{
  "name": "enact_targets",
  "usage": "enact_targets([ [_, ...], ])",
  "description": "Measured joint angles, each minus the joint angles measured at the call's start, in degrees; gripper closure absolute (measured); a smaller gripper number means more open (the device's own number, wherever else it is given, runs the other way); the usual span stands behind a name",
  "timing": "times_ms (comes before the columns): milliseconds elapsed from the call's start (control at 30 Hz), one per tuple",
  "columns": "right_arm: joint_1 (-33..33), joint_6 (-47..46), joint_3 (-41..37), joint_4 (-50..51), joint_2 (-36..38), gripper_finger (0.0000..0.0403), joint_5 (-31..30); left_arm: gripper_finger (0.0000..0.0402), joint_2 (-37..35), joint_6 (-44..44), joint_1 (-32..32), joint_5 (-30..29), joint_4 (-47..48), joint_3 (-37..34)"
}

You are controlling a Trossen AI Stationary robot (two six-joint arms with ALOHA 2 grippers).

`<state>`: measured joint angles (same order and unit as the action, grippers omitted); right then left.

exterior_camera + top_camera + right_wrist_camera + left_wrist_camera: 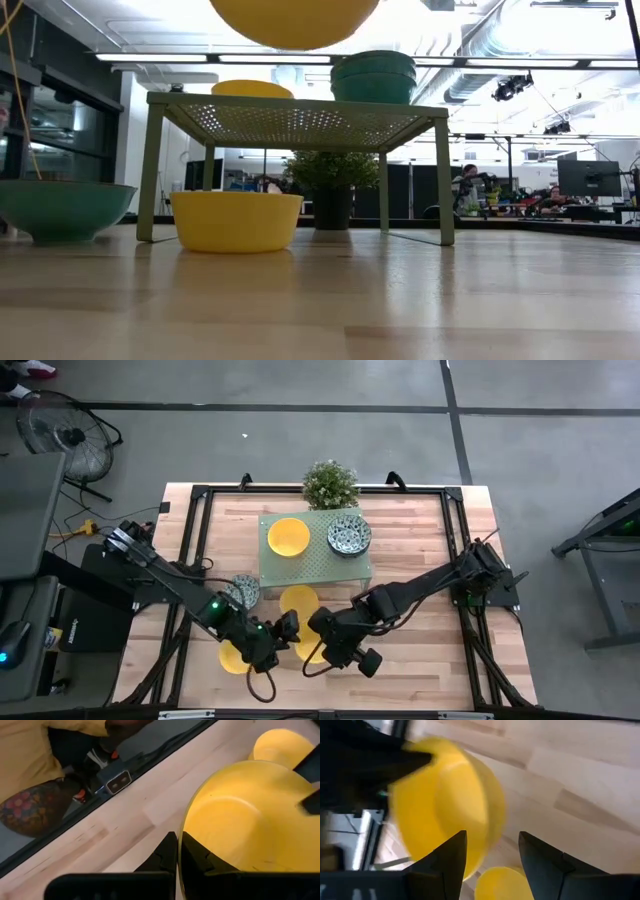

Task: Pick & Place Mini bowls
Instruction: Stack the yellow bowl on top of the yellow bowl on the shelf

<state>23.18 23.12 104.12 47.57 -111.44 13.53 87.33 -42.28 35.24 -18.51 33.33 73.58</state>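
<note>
A plain yellow mini bowl [308, 650] hangs above the table's near middle with my right gripper [179, 850] shut on it. In the low view it [295, 20] is well above the table. My left gripper [492, 850] stands open close beside this bowl [445, 805], on its left. I cannot tell whether it touches. Another yellow bowl [235, 658] rests on the table by the left gripper. A third yellow bowl [298, 600] sits at the green rack's [315, 572] near edge. A patterned bowl [242, 591] sits left of the rack. My right gripper pinches the held bowl's rim [186, 827], one finger inside the bowl and one outside. The fingers come slanting down from the table's right side. The bowl is tilted and lifted clear of the table.
On top of the rack stand a yellow bowl [288, 537] and a patterned bowl [349, 536]. A small potted plant [330, 483] stands behind the rack. Bare wood lies to the rack's right [420, 560].
</note>
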Motion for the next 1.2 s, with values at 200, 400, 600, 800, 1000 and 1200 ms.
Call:
enact_targets([
  [200, -0.24, 0.33, 0.00, -1.58, 0.00, 0.0403, 1.26, 0.0227, 2.80, -2.65, -0.37, 0.10, -0.39, -0.01],
  [400, -0.21, 0.25, 0.00, -1.92, 0.00, 0.0403, 1.62, 0.0263, 3.06, -5.13, -0.42, -0.77, -0.71, -0.02],
  [600, -0.30, 0.18, 0.13, -2.17, 0.00, 0.0403, 1.89, 0.0386, 3.18, -7.80, -0.35, -0.75, 0.06, -0.11],
  [800, -0.28, -0.19, 0.15, -2.41, 0.00, 0.0401, 1.84, 0.0396, 3.17, -7.37, -0.33, -0.15, -0.03, -0.11],
  [1000, -0.26, -1.54, 0.17, -2.61, 0.83, 0.0358, -0.66, 0.0399, 3.17, -6.47, -0.33, -0.01, -0.46, -0.11],
  [1200, -0.19, -5.29, 0.09, 1.64, 4.72, 0.0277, -10.39, 0.0401, 3.00, -3.07, -0.49, -2.23, -1.05, 0.01],
])
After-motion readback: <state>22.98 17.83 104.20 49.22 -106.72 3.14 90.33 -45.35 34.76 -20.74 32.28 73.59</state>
